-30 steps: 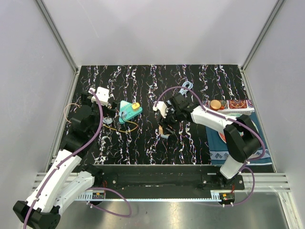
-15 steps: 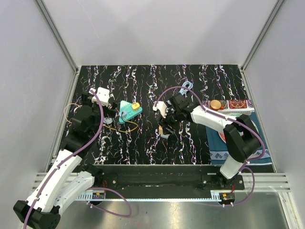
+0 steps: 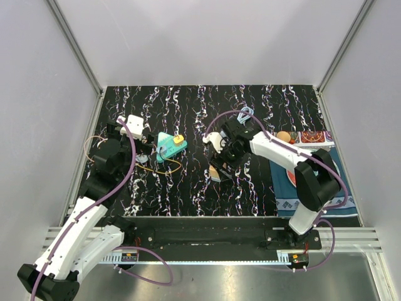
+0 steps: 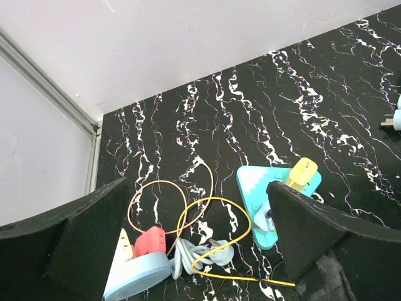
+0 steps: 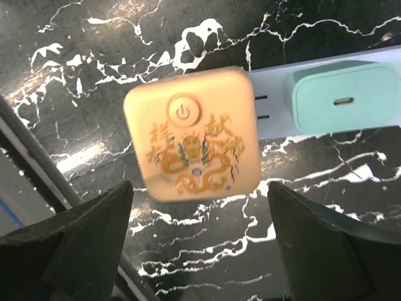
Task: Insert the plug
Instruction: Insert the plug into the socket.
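Mint-green plug [image 5: 341,99] sits seated in the power strip [image 5: 191,135] just beyond your right pincer [image 5: 199,188], whose jaws have just sprung apart and hold nothing, so you can judge the insertion likely finished.

Bright, even light leaves soft shadows, the glossy table [image 5: 75,157] shows pale glare, and the plug [image 5: 191,133] looks slightly blurred in the right wrist view.

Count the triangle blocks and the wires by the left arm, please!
Blocks: 2, teal block, blue block
Wires: 3, yellow wire, orange wire, pale coil
Total: 5
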Controlling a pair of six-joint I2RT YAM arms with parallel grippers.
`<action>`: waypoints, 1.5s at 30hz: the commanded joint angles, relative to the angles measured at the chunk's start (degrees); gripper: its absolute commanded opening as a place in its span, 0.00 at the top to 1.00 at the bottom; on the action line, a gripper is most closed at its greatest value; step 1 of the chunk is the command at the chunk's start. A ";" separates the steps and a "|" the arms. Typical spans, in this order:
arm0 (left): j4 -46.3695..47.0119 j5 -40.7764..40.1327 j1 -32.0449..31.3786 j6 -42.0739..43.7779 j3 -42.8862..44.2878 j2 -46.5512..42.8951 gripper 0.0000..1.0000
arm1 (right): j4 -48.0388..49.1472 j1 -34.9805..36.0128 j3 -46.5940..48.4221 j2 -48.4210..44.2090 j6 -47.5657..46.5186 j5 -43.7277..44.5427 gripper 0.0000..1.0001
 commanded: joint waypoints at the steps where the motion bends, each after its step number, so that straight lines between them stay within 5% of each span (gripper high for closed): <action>1: 3.04 -1.05 0.28 0.82 0.13 -0.89 0.01 | -7.10 0.97 7.57 -5.57 2.77 2.23 0.05; 13: 4.36 -3.77 0.28 1.43 -0.75 -3.00 0.01 | -19.93 8.79 22.61 5.05 1.20 17.26 0.04; 35: 4.80 -4.83 0.28 1.52 -0.92 -3.71 0.01 | -28.90 11.52 35.28 21.06 -0.56 18.23 0.13; 39: 4.72 -4.57 0.28 1.52 -0.92 -3.44 0.01 | -28.99 11.52 33.35 20.62 -0.39 18.15 0.25; 45: 4.71 -4.57 0.28 1.52 -0.92 -3.44 0.01 | -28.99 11.43 30.10 20.09 -0.65 18.14 0.68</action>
